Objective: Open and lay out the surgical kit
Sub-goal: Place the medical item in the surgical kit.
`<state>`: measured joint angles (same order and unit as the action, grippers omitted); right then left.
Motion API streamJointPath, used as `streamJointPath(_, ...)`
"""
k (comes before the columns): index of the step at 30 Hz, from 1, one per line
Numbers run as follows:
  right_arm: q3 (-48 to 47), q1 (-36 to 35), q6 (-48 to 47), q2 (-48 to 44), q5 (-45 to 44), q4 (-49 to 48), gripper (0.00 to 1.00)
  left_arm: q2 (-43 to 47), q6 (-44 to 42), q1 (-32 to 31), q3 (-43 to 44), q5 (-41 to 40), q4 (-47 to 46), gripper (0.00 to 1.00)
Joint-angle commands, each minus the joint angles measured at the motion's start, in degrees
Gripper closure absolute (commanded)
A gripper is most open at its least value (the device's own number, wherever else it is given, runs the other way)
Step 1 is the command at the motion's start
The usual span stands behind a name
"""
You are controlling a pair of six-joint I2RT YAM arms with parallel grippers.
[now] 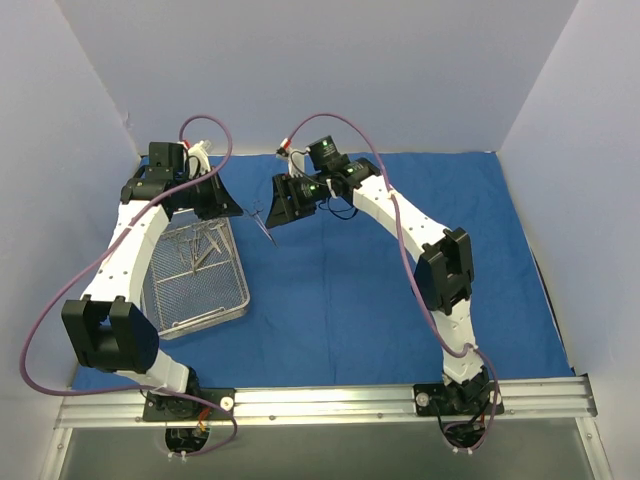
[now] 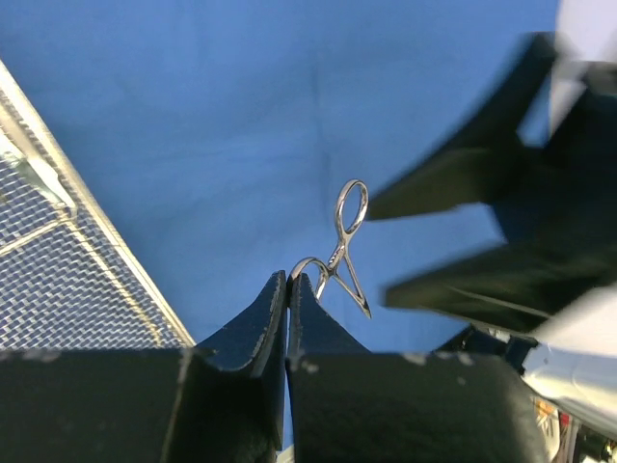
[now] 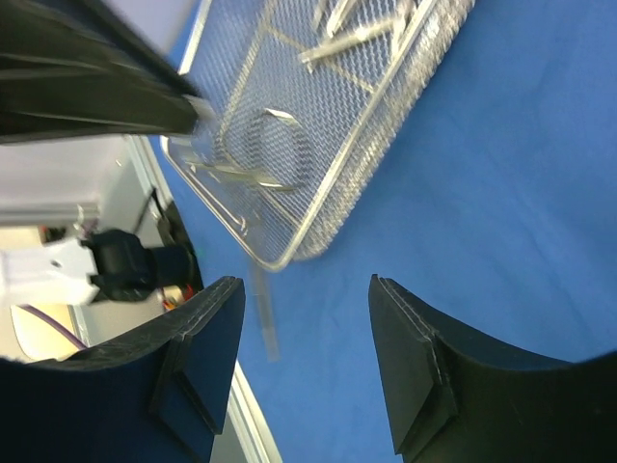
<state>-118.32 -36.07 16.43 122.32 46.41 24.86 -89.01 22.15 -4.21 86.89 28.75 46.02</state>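
The royal-blue cloth wrap (image 1: 340, 300) lies spread flat over the table. On its left part stands the silver wire-mesh tray (image 1: 190, 295), with several thin instruments (image 1: 200, 245) at its far end. My left gripper (image 2: 287, 278) is shut on one ring handle of a scissor-handled instrument (image 2: 342, 249), which hangs above the cloth just right of the tray (image 2: 96, 204). My right gripper (image 3: 307, 280) is open just short of that instrument (image 3: 264, 318), its fingers apart from it. From above, both grippers nearly meet at the instrument (image 1: 263, 224).
White walls enclose the table at the back and on both sides. An aluminium rail (image 1: 330, 400) with the arm bases runs along the near edge. Through the right wrist camera the tray (image 3: 289, 96) holds several instruments (image 3: 357, 39).
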Motion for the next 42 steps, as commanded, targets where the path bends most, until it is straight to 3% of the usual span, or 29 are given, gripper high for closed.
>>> streamJointPath(1, 2.48, 0.22, -5.70, -2.79, 2.19, 3.18, 0.46, 3.32, -1.59, -0.80, -0.32, 4.90, -1.63, 0.98)
streamJointPath(22, 10.47, 0.57, -1.32, -9.38, 7.29, -6.93, 0.46, 2.97, -2.55, -2.47, -2.96, 7.54, -1.90, 0.98)
streamJointPath(42, 11.54, -2.07, 3.00, -6.04, 9.31, -12.12, 0.54, 1.30, 0.00, -2.91, -2.61, 12.20, -5.33, 0.98)
